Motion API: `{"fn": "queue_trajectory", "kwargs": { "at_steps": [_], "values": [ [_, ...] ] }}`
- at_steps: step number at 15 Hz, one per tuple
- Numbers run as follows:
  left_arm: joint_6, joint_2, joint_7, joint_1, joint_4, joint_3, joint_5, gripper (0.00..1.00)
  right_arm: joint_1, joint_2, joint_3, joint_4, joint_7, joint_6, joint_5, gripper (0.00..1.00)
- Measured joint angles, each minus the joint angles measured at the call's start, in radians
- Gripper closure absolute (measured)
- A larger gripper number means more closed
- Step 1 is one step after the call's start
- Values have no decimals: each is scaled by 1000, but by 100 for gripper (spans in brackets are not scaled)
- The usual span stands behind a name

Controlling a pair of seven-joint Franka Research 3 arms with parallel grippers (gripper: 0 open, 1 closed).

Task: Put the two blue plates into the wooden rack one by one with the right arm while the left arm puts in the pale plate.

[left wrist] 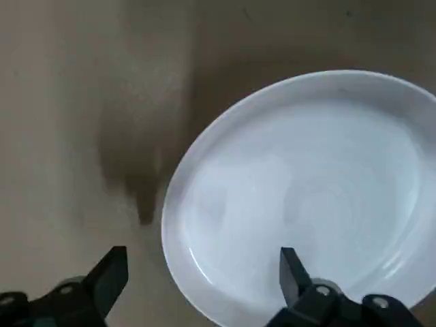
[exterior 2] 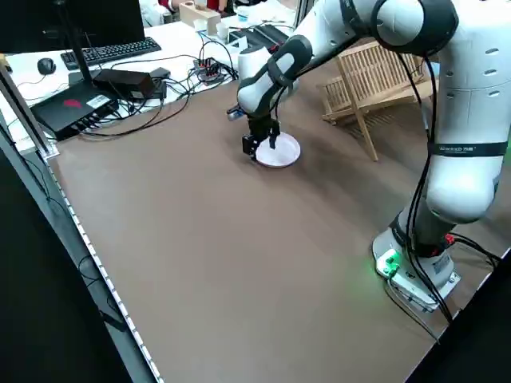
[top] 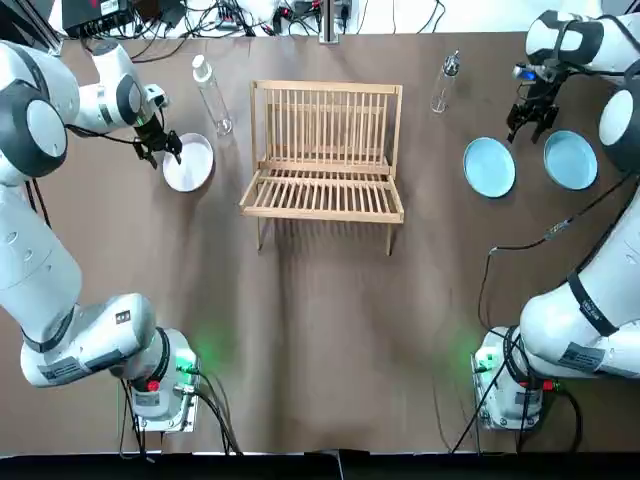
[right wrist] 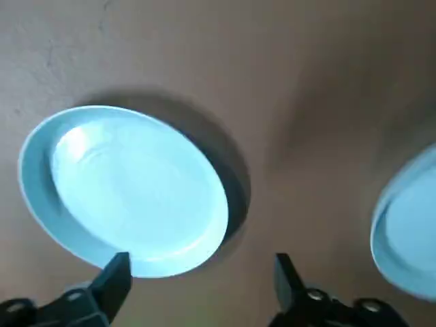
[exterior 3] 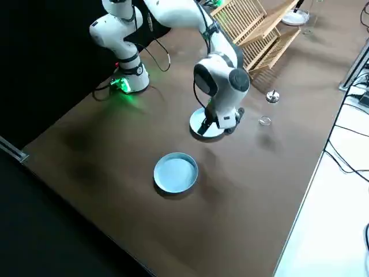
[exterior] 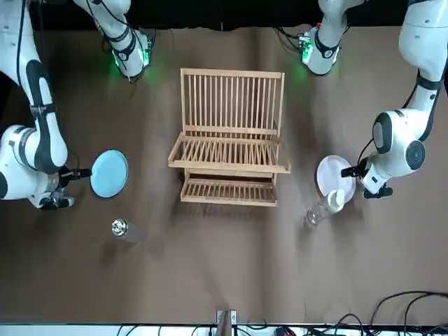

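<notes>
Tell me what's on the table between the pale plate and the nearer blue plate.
The wooden rack stands between the pale plate and the nearer blue plate, with bare table on either side of it. The top view shows this.

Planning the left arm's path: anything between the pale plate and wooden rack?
Nothing visible does. The clear bottle stands beside the pale plate, on its far side from the robot, off the line to the wooden rack. The open left gripper is at the plate's rim.
</notes>
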Motion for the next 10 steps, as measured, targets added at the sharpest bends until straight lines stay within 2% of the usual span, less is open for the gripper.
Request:
{"fn": "queue_trajectory", "kwargs": {
  "at_steps": [1,2,3,4,5,10],
  "values": [
    [2,4,0,3,0,1,0,4,-5,18,0,0,-40,16,6,14],
    [3,5,0,5,1,1,0,13,-8,36,0,0,-67,31,12,24],
    [3,5,0,6,1,2,0,23,-10,52,0,0,-80,47,14,30],
    [3,5,-1,7,1,2,0,33,-11,65,0,0,-89,59,14,31],
    [3,5,-8,12,1,2,0,52,-11,78,3,0,-95,62,14,43],
    [-2,10,-29,16,3,0,-2,97,-10,103,7,0,-100,90,14,53]
  ]
}}
